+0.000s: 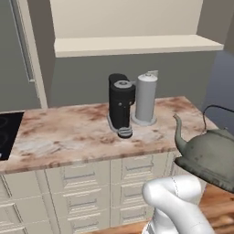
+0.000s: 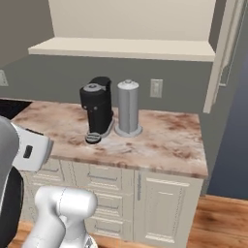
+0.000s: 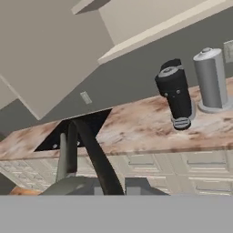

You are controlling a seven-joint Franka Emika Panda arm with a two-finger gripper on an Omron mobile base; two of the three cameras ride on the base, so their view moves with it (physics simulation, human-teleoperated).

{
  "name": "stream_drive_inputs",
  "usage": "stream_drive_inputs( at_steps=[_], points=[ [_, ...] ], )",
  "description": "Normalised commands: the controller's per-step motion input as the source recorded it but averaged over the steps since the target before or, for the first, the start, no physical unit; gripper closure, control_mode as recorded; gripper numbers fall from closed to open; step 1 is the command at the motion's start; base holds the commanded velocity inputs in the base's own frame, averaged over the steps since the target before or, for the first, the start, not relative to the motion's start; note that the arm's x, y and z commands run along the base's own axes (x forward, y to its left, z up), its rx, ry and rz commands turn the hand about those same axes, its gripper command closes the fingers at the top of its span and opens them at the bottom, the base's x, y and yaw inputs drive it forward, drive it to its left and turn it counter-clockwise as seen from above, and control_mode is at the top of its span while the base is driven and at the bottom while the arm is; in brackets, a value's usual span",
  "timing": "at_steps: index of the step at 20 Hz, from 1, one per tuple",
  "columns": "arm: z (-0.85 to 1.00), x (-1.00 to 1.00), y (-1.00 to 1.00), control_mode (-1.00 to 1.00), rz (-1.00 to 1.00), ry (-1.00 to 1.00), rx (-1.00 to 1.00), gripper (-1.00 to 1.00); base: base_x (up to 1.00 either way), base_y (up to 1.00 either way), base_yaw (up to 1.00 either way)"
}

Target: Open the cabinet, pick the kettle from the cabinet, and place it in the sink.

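Observation:
The grey-green kettle [image 1: 211, 157] hangs in the air off the right end of the counter, spout pointing left and its thin wire handle arching above it. In the hand view the kettle's dark handle [image 3: 93, 154] runs up from between the tips of my gripper [image 3: 116, 190], which is shut on it, with the kettle's body [image 3: 73, 186] just below. The cream wall cabinet [image 1: 123, 18] [image 2: 131, 19] hangs above the counter. The sink is out of view.
A black coffee machine [image 1: 121, 105] [image 2: 97, 109] and a grey canister [image 1: 146, 97] [image 2: 128, 107] stand on the marble counter [image 1: 68, 137]. A black cooktop [image 1: 7, 132] lies at the counter's left end. Cream drawers [image 1: 82, 183] run below. A cream panel [image 2: 222, 58] stands at the right.

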Motion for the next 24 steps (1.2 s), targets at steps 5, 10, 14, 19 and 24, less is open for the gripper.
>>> stream_drive_inputs(
  at_steps=[5,10,14,19,24],
  points=[
    [0.00,0.00,0.00,1.00,0.00,0.00,0.00,1.00,-0.62,0.39,-0.03],
    [0.00,0.00,0.00,1.00,0.00,0.00,0.00,1.00,-0.48,0.49,-0.03],
    [0.00,0.00,0.00,1.00,0.00,0.00,0.00,1.00,-0.38,0.67,-0.02],
    [0.00,0.00,0.00,1.00,0.00,0.00,0.00,1.00,-0.21,0.79,-0.03],
    [0.00,0.00,0.00,1.00,0.00,0.00,0.00,1.00,-0.14,0.89,-0.04]
  ],
)
